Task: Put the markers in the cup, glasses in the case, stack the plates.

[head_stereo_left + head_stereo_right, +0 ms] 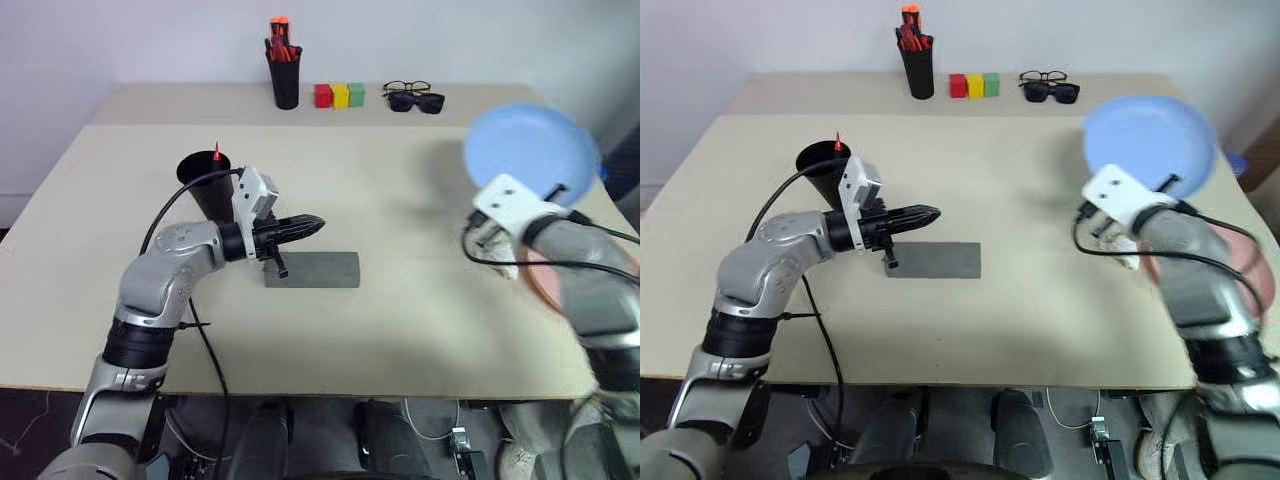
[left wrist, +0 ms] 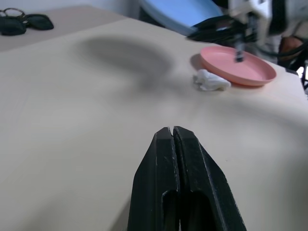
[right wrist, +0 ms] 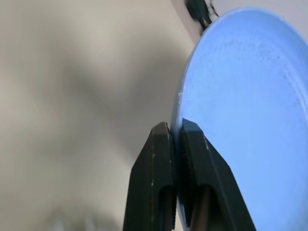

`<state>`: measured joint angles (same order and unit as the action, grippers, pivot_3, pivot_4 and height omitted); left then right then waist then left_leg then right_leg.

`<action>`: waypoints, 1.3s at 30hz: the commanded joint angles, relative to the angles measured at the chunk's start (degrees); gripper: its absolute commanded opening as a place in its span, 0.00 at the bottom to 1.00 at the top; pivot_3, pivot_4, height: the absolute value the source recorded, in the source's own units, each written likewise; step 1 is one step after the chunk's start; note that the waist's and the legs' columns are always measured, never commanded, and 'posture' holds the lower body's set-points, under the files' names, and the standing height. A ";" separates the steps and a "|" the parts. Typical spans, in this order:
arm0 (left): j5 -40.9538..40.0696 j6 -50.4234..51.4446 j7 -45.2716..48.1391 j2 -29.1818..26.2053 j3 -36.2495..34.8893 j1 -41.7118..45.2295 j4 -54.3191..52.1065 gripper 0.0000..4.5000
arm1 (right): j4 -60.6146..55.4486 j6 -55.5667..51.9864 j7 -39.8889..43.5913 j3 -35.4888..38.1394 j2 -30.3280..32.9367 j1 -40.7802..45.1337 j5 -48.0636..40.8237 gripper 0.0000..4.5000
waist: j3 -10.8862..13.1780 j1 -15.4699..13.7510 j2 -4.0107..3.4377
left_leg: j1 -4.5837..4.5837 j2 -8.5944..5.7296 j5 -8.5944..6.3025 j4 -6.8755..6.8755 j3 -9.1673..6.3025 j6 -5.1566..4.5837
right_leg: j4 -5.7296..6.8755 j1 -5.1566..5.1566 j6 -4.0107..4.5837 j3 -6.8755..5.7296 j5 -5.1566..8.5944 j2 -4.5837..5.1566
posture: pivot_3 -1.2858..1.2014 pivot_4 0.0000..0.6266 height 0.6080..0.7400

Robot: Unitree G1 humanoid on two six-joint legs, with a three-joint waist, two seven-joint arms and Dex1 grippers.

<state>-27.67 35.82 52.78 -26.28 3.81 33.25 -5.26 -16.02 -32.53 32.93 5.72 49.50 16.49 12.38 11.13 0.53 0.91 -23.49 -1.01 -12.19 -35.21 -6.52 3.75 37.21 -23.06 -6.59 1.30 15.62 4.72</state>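
Two plates: light blue plate (image 1: 530,153) lifted above table's right side, rim pinched in right gripper (image 3: 176,132); salmon pink plate (image 2: 238,66) flat on table (image 1: 420,290). Left gripper (image 1: 312,226) shut, empty, above one closed grey case (image 1: 312,269). One black cup (image 1: 207,185) behind it.

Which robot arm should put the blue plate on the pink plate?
The right: its gripper is already shut on the blue plate's rim, near the pink plate. The left gripper is shut, empty, near the grey case.

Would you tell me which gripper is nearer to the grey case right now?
Left. The left gripper, shut and empty, hovers just above the grey case; the right gripper is far off to the right, shut on the blue plate.
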 commanded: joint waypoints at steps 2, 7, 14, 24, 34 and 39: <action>0.56 -4.90 5.57 0.93 2.33 4.35 3.68 0.00 | -14.33 -8.98 6.50 12.88 2.52 -14.44 -2.31 0.02 | 0.00 -0.15 0.00 | -0.02 0.00 -0.02 -0.01 -0.01 -0.04 | -0.04 0.02 -0.01 -0.01 0.01 0.00 | 0.52 0.24 1.00; 1.29 -6.58 7.10 2.87 2.51 9.87 9.75 0.00 | -15.92 -12.34 8.36 15.94 3.23 -20.74 -3.33 0.02 | -0.02 1.09 -0.05 | 0.15 0.00 -0.02 -0.08 0.08 -0.04 | -0.02 0.15 -0.02 0.05 0.00 0.00 | 0.52 0.24 1.00; 1.23 -5.63 8.50 3.09 3.50 9.83 8.99 0.00 | -16.48 -13.97 9.19 15.64 2.47 -17.93 -6.99 0.65 | -0.06 1.67 -0.12 | 0.19 0.01 -0.02 -0.05 0.05 -0.05 | -0.02 0.23 -0.03 0.04 0.02 0.00 | 0.52 0.24 1.00; -0.12 -1.62 5.16 3.08 3.04 7.36 2.47 0.00 | -5.29 -8.95 4.03 3.48 -3.18 -8.07 -8.25 0.76 | -0.05 1.60 -0.09 | 0.18 0.01 -0.02 -0.07 0.03 -0.04 | -0.03 0.25 -0.04 0.03 0.02 0.01 | 0.52 0.24 1.00; -2.04 3.20 2.50 0.44 0.88 4.16 -4.03 0.00 | 9.49 -6.27 -2.19 -2.30 -7.23 -1.90 -6.75 0.58 | -0.05 1.76 -0.11 | 0.19 0.01 -0.02 -0.07 0.03 -0.04 | -0.02 0.25 -0.03 0.04 0.02 0.01 | 0.52 0.24 1.00; -3.83 4.88 0.86 0.95 0.04 3.30 -5.55 0.00 | 10.00 -5.16 -3.69 -2.54 -7.34 -0.36 -6.37 0.01 | -0.05 1.75 -0.11 | 0.20 0.01 -0.02 -0.07 0.03 -0.04 | 0.00 0.25 -0.03 0.04 0.02 0.01 | 0.52 0.24 1.00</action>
<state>-29.87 40.36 54.01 -25.47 5.33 36.46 -8.25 -5.20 -38.54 30.14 2.74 41.52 15.18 5.18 11.08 2.28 0.80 -23.29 -1.00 -12.21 -35.28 -6.49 3.71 37.20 -22.81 -6.62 1.34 15.63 4.72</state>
